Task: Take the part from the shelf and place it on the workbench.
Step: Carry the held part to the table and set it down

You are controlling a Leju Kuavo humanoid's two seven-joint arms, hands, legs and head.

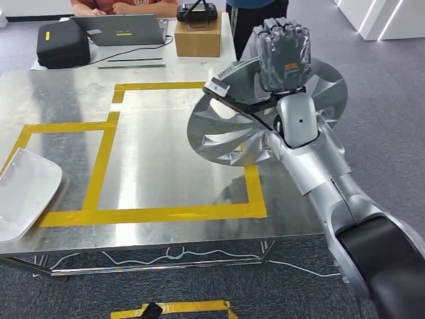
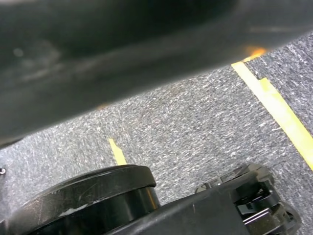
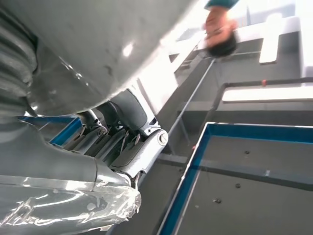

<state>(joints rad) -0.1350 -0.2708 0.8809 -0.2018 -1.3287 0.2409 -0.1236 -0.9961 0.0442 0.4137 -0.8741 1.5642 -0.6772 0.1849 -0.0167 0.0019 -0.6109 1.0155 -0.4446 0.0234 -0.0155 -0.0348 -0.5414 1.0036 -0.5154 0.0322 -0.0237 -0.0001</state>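
The part is a silver wheel cover [image 1: 236,126] with curved spokes. My right hand [image 1: 281,54] grips its far rim, dark fingers curled over the top, and holds it tilted above the right side of the metal workbench [image 1: 150,166]. Its lower edge hangs close over the yellow tape rectangle [image 1: 150,214]; I cannot tell whether it touches. In the right wrist view the part's grey underside [image 3: 110,44] lies against my right hand [image 3: 122,142].
A white curved panel [image 1: 25,189] lies at the bench's left front. Behind the bench stand a black case [image 1: 62,43], a laptop [image 1: 125,30] and a cardboard box [image 1: 198,36], with people beyond. Grey carpet [image 2: 191,122] with yellow tape lies below.
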